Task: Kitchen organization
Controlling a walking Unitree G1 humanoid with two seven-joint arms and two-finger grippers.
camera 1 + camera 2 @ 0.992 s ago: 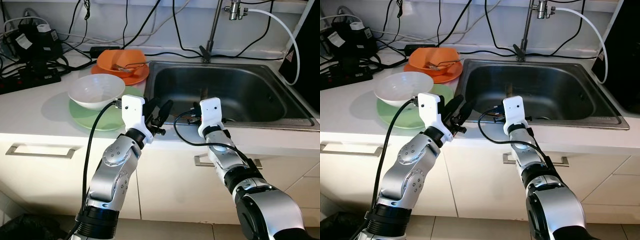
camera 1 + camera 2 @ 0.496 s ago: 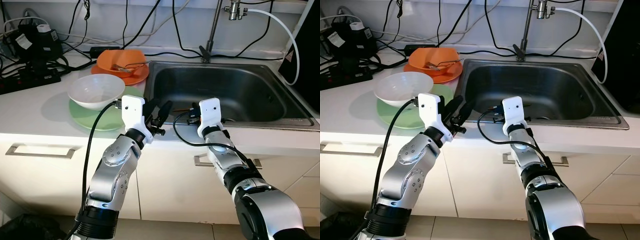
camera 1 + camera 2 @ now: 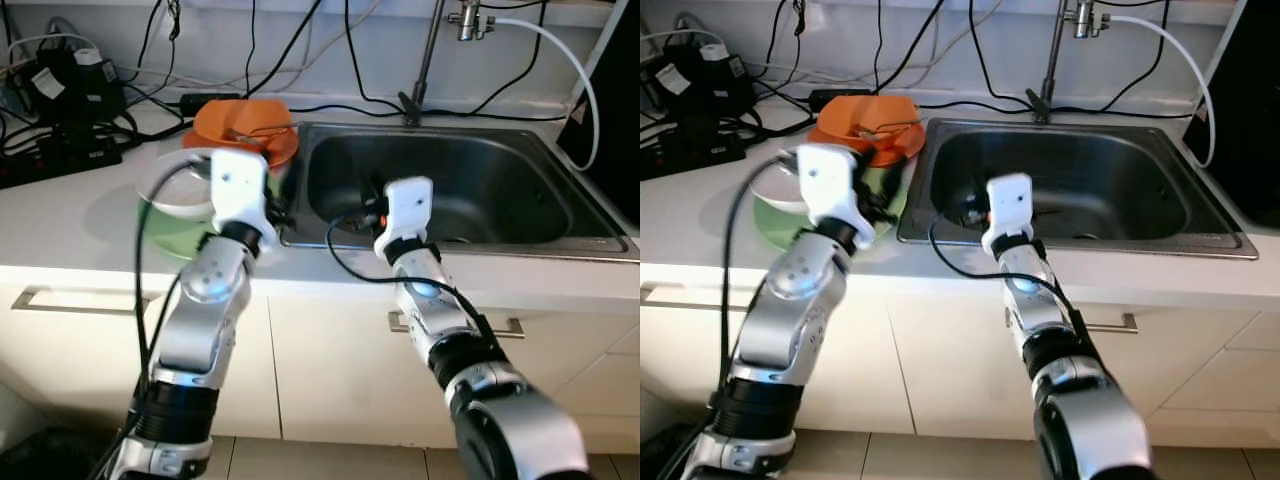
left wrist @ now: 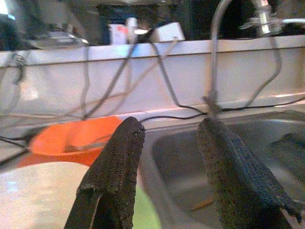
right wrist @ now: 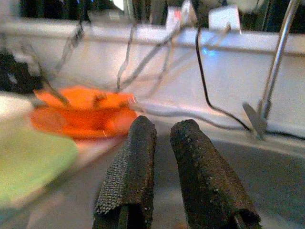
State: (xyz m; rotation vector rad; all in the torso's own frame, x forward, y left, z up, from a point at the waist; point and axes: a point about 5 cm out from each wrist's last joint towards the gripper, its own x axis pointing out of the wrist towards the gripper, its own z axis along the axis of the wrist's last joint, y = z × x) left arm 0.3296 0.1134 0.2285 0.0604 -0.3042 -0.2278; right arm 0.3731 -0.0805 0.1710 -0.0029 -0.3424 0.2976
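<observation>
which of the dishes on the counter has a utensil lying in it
The orange bowl, sitting on an orange plate at the back by the sink. A metal utensil rests in it. The white bowl on the green plate shows none.

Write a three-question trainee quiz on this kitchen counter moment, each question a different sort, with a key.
1. True or false: the white bowl sits on the green plate.
2. Multiple choice: what lies in the orange bowl? A) a sponge B) a metal utensil C) a cup
3. Fill in: the left gripper has its fingers ____, with nothing between them.

Key
1. True.
2. B; a metal utensil rests across it.
3. Open. The right gripper shows a narrow gap and also holds nothing; it reaches over the sink.
</observation>
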